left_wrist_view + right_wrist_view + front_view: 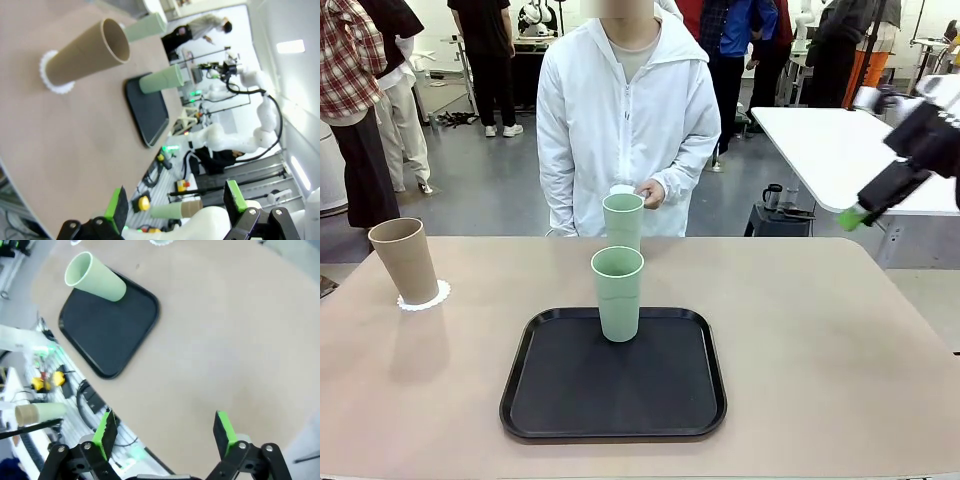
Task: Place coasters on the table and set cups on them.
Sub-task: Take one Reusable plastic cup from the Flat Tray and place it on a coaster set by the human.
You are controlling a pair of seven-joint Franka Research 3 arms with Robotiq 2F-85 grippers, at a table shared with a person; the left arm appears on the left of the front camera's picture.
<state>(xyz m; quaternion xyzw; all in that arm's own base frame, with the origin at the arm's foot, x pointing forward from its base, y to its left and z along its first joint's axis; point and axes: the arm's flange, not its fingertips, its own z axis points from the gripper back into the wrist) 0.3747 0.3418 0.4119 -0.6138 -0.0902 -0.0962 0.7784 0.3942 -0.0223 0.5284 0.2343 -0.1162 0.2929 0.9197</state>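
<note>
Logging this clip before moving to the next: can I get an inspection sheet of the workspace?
Surface: beige table, flat, rounded corners.
Job's things: tan cup upright on a coaster at the robot's left; green cup upright on the black tray; second green cup behind it, the person's hand by its rim, coaster beneath cannot be told.
Clutter: nothing seen.
Grippers: left gripper open, empty; right gripper open, empty, above the table.
Cables: dark cables on the floor beside the table.
Surroundings: white table at right, people standing behind.
</note>
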